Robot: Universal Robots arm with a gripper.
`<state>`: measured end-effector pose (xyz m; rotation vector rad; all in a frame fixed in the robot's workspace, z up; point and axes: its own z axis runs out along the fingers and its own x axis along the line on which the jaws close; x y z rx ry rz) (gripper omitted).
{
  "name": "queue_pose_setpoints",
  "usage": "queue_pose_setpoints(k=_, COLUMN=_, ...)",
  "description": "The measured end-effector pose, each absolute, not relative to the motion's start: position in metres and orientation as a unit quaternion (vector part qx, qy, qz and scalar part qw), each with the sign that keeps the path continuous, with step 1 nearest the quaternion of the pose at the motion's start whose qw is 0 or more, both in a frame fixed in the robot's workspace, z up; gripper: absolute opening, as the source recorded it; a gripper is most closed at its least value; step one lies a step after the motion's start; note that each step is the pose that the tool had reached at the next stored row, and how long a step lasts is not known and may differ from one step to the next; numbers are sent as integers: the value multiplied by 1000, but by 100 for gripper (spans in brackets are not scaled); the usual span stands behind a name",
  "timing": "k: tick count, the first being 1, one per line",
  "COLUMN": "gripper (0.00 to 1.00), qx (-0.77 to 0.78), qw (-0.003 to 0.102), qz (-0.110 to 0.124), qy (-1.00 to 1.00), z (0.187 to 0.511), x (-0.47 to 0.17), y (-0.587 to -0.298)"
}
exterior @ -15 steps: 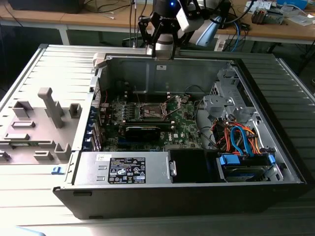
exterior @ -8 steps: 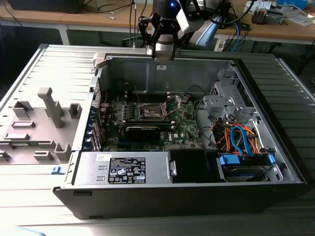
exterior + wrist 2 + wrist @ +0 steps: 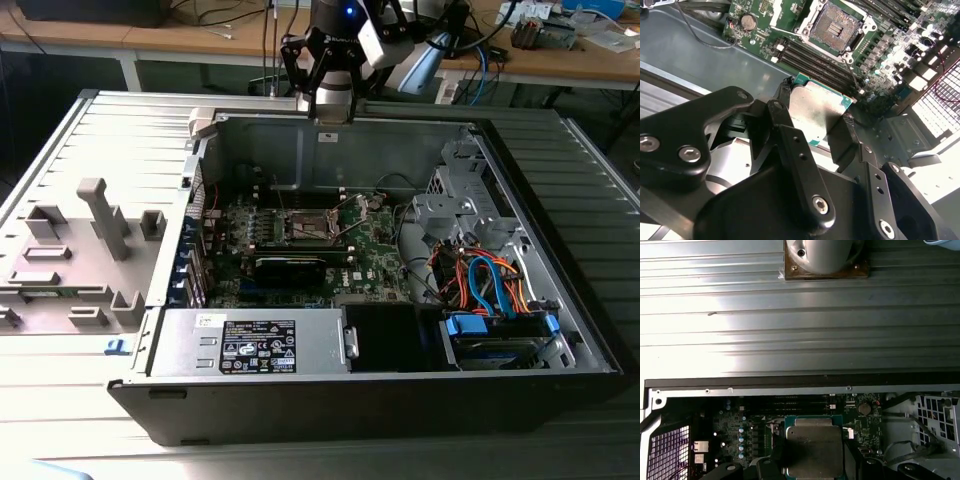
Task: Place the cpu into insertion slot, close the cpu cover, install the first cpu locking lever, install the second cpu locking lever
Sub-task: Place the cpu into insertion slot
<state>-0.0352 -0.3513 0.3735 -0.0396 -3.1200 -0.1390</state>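
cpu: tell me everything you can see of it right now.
The cpu is a flat square chip with a dull silver-grey metal top on a thin green rim. The gripper clamps it by two opposite edges between black fingers. It hangs top side up over the motherboard, apart from the open insertion slot and not seated. Nothing else is seen touching it.

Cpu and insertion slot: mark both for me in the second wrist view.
cpu [image 3: 816,107], second wrist view, middle of its silver metal top.
insertion slot [image 3: 837,27], second wrist view, its dark centre.
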Motion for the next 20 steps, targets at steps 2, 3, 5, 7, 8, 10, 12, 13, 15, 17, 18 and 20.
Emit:
queue_pose_setpoints(k=2, gripper=55, qx=-13, qw=9, qz=-44, qy=-999, z=373, x=-35, y=-351)
queue_pose_setpoints(k=3, gripper=55, qx=-13, qw=9, qz=-45, qy=-999, z=372, x=-35, y=-351)
queue_pose_setpoints(k=5, gripper=55, qx=-13, qw=9, qz=-44, qy=-999, z=372, x=-35, y=-351)
queue_pose_setpoints(k=7, gripper=55, qx=-13, qw=9, qz=-36, qy=-999, z=372, x=-35, y=-352)
queue_pose_setpoints(k=8, gripper=55, qx=-13, qw=9, qz=-28, qy=-999, z=371, x=-35, y=-351)
queue_pose_setpoints(k=10, gripper=55, qx=-13, qw=9, qz=-17, qy=-1000, z=371, x=-35, y=-351)
queue_pose_setpoints(k=12, gripper=55, qx=-13, qw=9, qz=-9, qy=-1000, z=370, x=-35, y=-352)
queue_pose_setpoints(k=13, gripper=55, qx=-13, qw=9, qz=-9, qy=-1000, z=369, x=-35, y=-352)
queue_pose_setpoints(k=15, gripper=55, qx=-13, qw=9, qz=-9, qy=-1000, z=368, x=-35, y=-352)
queue_pose_setpoints(k=17, gripper=55, qx=-12, qw=9, qz=-9, qy=-1000, z=367, x=-35, y=-352)
queue_pose_setpoints(k=18, gripper=55, qx=-12, qw=9, qz=-9, qy=-1000, z=367, x=-35, y=-352)
queue_pose_setpoints(k=20, gripper=55, qx=-12, qw=9, qz=-9, qy=-1000, z=366, x=-35, y=-352)
